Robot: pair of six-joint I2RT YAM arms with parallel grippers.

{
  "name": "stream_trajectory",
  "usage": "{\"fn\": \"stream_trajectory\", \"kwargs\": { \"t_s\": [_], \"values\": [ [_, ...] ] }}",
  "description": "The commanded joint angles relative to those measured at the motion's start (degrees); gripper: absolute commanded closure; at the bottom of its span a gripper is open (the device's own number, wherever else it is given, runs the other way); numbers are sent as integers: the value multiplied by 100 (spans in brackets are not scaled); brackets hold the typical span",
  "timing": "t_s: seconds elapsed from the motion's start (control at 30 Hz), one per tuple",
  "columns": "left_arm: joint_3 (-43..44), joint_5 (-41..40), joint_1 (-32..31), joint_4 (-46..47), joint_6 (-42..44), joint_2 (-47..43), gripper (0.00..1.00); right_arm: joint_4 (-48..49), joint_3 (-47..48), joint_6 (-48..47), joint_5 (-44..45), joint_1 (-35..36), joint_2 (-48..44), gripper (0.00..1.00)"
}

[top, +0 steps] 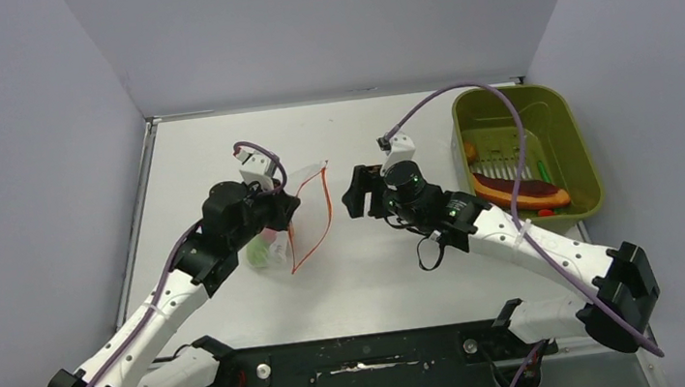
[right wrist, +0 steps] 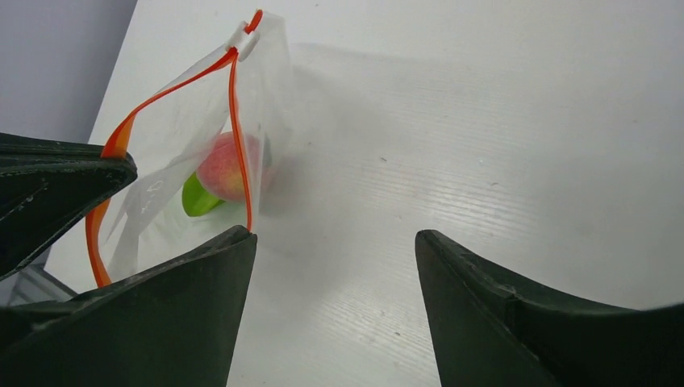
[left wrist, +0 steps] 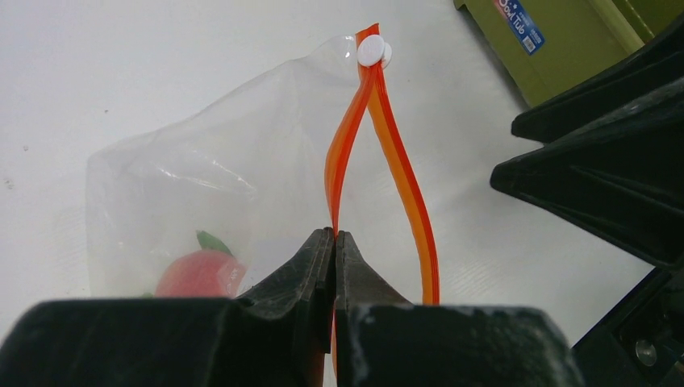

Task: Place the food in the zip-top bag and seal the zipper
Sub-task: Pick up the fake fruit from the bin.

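Overhead, the left gripper (top: 284, 210) sits toward 9 o'clock of the table's (top: 369, 288) middle, its jaws pressed fully together on one lip of the zipper (left wrist: 399, 161), so that the bag (top: 310, 219) stands up off the surface with its mouth facing 3 o'clock. From the left wrist the two orange lips bow apart and meet again at a small white slider (left wrist: 371, 50) at the far end, at 12 o'clock. Inside the clear bag, down near its bottom, lie a pink-red fruit (right wrist: 230, 165) and a green slice (right wrist: 196, 197), touching each other. Just beside the bag's mouth, at its 3 o'clock, the right gripper (top: 358, 192) points at the opening with its jaws spread wide and nothing between them; in its own camera only bare table shows in the gap. Well apart from this, at the table's 2 o'clock corner, stands an olive-green tub (top: 574, 138). It holds a brown-red steak (top: 519, 191) lying across its near half, an orange bit (top: 471, 151) by its 9 o'clock wall, and a small red bit (top: 545, 212) at the steak's 5 o'clock.
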Motion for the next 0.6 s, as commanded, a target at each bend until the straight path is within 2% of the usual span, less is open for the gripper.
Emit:
{"fn": "stream_trajectory", "kwargs": {
  "t_s": [0.0,0.3,0.43,0.57],
  "values": [
    [99,72,-2,215,248,-221,100,-700,512,-426,890,28,-490,24],
    [-156,264,-5,383,356,-427,100,-2255,1094,-873,2322,-158,-967,1],
    [-317,400,-7,534,325,-474,100,-2736,1319,-1021,2747,-594,-1073,2],
    [-327,493,-8,536,342,-512,100,-2940,1412,-1283,2516,-1496,-1203,2]
  ]
}}
